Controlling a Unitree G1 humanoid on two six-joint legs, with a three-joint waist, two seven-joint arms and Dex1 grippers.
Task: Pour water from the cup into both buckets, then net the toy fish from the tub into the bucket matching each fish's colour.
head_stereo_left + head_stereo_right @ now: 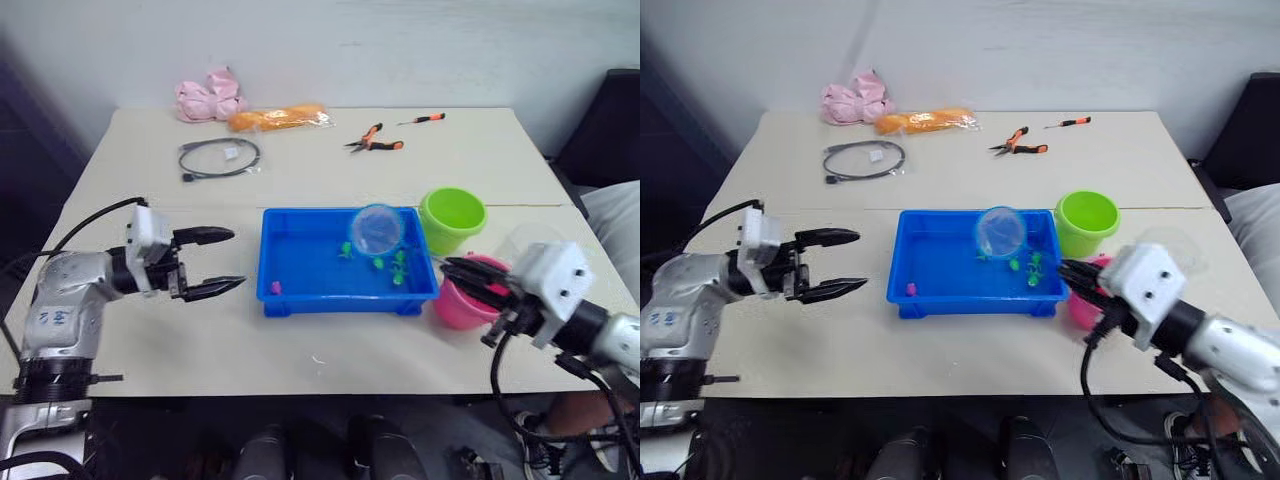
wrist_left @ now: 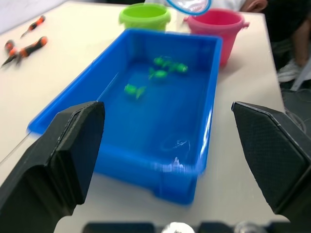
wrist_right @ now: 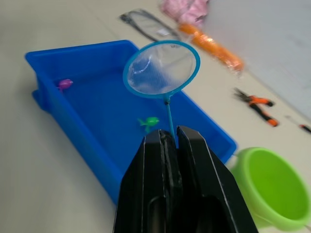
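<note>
The blue tub (image 1: 300,240) sits mid-table with water, several green fish (image 1: 398,264) near its right end and a pink fish (image 1: 275,288) at its front left. My right gripper (image 3: 170,134) is shut on the thin handle of the net (image 1: 377,228), whose blue-rimmed hoop hangs empty above the tub's right half. The lime green bucket (image 1: 452,218) stands right of the tub, and the pink bucket (image 1: 462,305) is in front of it, under my right gripper (image 1: 447,266). A faint clear cup (image 1: 528,240) shows behind my right wrist. My left gripper (image 1: 237,259) is open left of the tub.
At the table's back lie a coiled black cable (image 1: 218,158), orange-handled pliers (image 1: 375,142), a small screwdriver (image 1: 425,119), a pink cloth (image 1: 208,98) and an orange packet (image 1: 278,118). A person's light clothing (image 1: 612,220) shows at the right edge.
</note>
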